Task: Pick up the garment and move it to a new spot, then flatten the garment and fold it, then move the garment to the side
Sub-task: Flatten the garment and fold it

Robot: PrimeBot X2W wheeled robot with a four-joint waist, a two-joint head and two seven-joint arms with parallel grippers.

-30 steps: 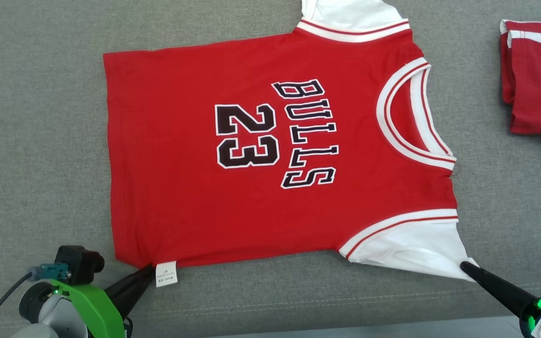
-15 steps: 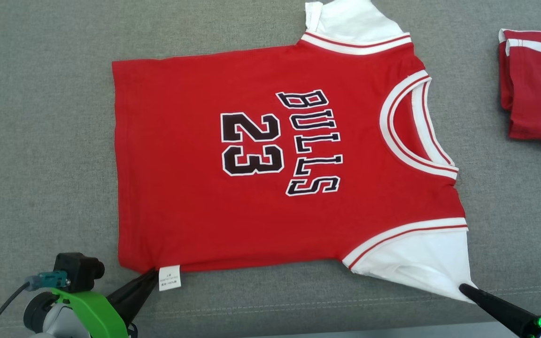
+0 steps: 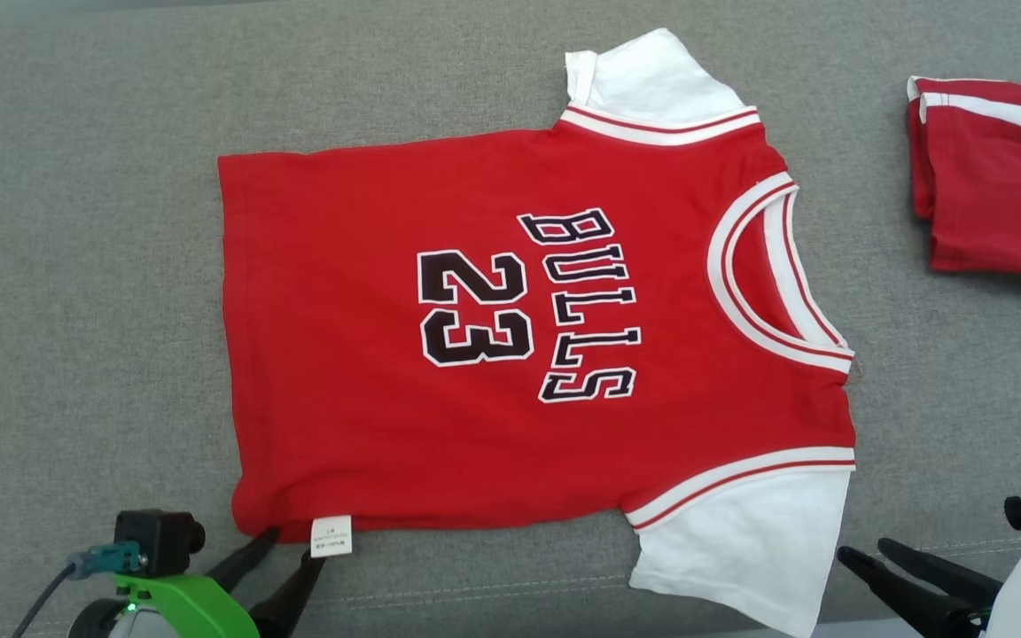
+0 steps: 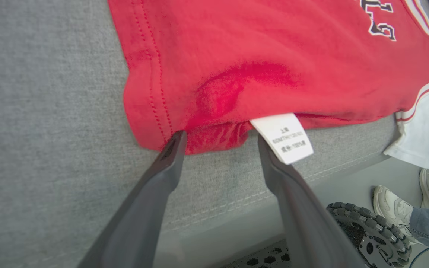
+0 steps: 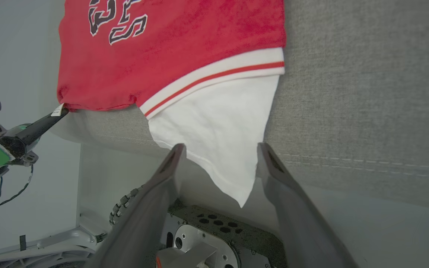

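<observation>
The garment (image 3: 519, 337) is a red jersey with white sleeves and "BULLS 23" on its chest, spread flat on the grey cushioned surface (image 3: 76, 310). My left gripper (image 3: 291, 548) stands open at the garment's near hem corner, beside the white care label (image 3: 331, 535). In the left wrist view the left gripper (image 4: 220, 137) has its tips level with the hem of the garment (image 4: 274, 56), not closed on it. My right gripper (image 3: 865, 549) is open just right of the near white sleeve (image 3: 741, 549). In the right wrist view the sleeve's (image 5: 218, 126) point hangs between the open fingers.
A second red garment with a white stripe (image 3: 989, 213) lies folded at the far right. The surface's front edge with its stitched seam (image 4: 341, 167) runs close under both grippers. A person's pale shoes (image 4: 389, 201) and my wheel (image 4: 371, 230) are on the floor below.
Both grippers have opened and let go, the left of the hem corner and the right of the sleeve tip. The sleeve has slackened. The head camera has shifted.
</observation>
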